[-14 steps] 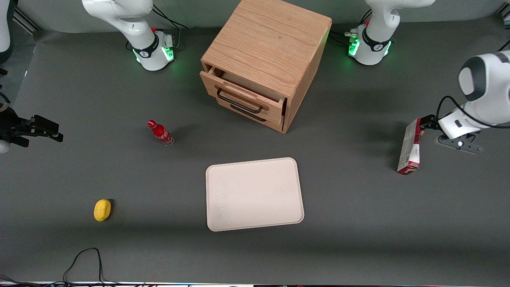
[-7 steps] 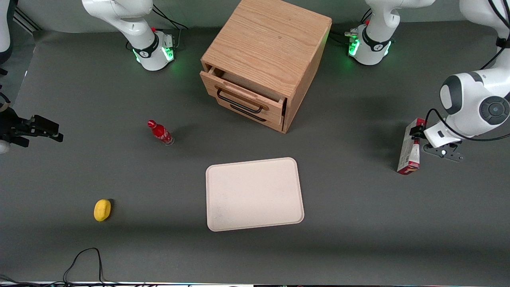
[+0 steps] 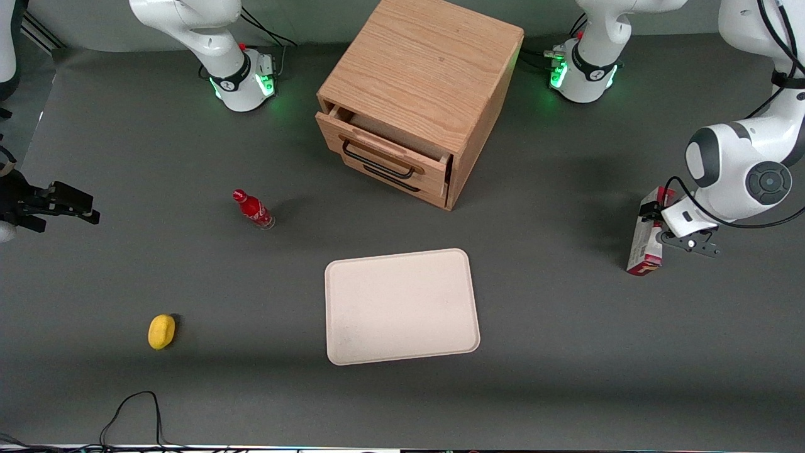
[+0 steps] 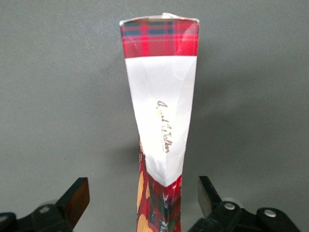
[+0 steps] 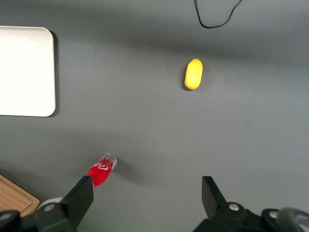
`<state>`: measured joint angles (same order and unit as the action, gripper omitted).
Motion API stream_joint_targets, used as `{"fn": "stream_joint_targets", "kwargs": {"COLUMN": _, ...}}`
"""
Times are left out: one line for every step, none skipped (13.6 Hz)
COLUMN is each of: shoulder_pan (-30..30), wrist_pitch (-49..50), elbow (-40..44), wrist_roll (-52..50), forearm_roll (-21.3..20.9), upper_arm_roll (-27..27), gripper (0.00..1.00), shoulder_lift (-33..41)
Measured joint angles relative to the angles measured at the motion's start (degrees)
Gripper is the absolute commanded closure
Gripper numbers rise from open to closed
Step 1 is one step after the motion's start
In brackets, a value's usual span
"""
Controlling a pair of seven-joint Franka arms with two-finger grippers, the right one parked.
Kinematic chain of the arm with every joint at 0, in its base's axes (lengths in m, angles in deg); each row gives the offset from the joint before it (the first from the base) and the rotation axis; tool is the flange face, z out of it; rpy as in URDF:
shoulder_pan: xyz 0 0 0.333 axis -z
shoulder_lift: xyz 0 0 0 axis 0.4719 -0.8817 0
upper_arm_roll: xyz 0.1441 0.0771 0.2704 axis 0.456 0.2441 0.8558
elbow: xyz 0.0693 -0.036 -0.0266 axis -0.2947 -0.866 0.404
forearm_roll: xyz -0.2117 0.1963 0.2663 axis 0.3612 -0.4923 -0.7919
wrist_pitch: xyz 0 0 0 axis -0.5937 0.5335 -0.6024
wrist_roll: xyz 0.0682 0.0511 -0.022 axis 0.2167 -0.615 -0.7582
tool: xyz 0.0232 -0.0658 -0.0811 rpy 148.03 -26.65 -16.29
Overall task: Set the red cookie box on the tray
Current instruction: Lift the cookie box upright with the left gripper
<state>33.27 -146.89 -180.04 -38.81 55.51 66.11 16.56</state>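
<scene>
Front view puts the red cookie box (image 3: 646, 242) at the right edge of the frame, standing on its short end on the grey table (image 3: 566, 352), toward the working arm's end and well apart from the tray (image 3: 402, 306). I see the gripper (image 3: 654, 221) right over the box's upper end, with the white arm (image 3: 742, 179) curving in from the frame's right side. On the left wrist view I have both dark fingers (image 4: 77, 195) spread wide, one on each side of the box (image 4: 161, 111), with a clear gap of grey table between each finger and the cardboard, so nothing is pinched. From there I read a tartan end flap, a white panel with handwritten script, and red printed sides.

At the centre of the front frame lies the pale beige tray, flat, nearer the camera than the wooden drawer cabinet (image 3: 421, 94), whose top drawer stands slightly open. I spot a small red bottle (image 3: 253, 209) at centre left and a yellow lemon-like object (image 3: 161, 331) at lower left.
</scene>
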Motion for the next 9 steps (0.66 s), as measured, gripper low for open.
{"fn": "stream_joint_targets", "kwargs": {"shoulder_pan": 0.0, "wrist_pitch": 0.0, "elbow": 0.0, "wrist_roll": 0.0, "forearm_roll": 0.2, "upper_arm_roll": 0.0, "gripper": 0.20, "shoulder_lift": -0.2}}
{"fn": "stream_joint_targets", "kwargs": {"shoulder_pan": 0.0, "wrist_pitch": -0.1, "elbow": 0.0, "wrist_roll": 0.0, "forearm_roll": 0.5, "upper_arm_roll": 0.0, "gripper": 0.72, "shoulder_lift": -0.4}}
{"fn": "stream_joint_targets", "kwargs": {"shoulder_pan": 0.0, "wrist_pitch": -0.1, "elbow": 0.0, "wrist_roll": 0.0, "forearm_roll": 1.2, "upper_arm_roll": 0.0, "gripper": 1.00, "shoulder_lift": -0.6}}
{"fn": "stream_joint_targets", "kwargs": {"shoulder_pan": 0.0, "wrist_pitch": -0.1, "elbow": 0.0, "wrist_roll": 0.1, "forearm_roll": 1.9, "upper_arm_roll": -0.1, "gripper": 1.00, "shoulder_lift": -0.7}}
{"fn": "stream_joint_targets", "kwargs": {"shoulder_pan": 0.0, "wrist_pitch": -0.1, "elbow": 0.0, "wrist_roll": 0.1, "forearm_roll": 2.1, "upper_arm_roll": -0.1, "gripper": 1.00, "shoulder_lift": -0.7}}
{"fn": "stream_joint_targets", "kwargs": {"shoulder_pan": 0.1, "wrist_pitch": -0.1, "elbow": 0.0, "wrist_roll": 0.1, "forearm_roll": 2.2, "upper_arm_roll": -0.2, "gripper": 1.00, "shoulder_lift": -0.7}}
{"fn": "stream_joint_targets", "kwargs": {"shoulder_pan": 0.1, "wrist_pitch": -0.1, "elbow": 0.0, "wrist_roll": 0.1, "forearm_roll": 2.2, "upper_arm_roll": -0.2, "gripper": 1.00, "shoulder_lift": -0.7}}
{"fn": "stream_joint_targets", "kwargs": {"shoulder_pan": 0.1, "wrist_pitch": -0.1, "elbow": 0.0, "wrist_roll": 0.1, "forearm_roll": 2.2, "upper_arm_roll": -0.3, "gripper": 1.00, "shoulder_lift": -0.7}}
{"fn": "stream_joint_targets", "kwargs": {"shoulder_pan": 0.1, "wrist_pitch": -0.1, "elbow": 0.0, "wrist_roll": 0.1, "forearm_roll": 2.2, "upper_arm_roll": -0.3, "gripper": 1.00, "shoulder_lift": -0.7}}
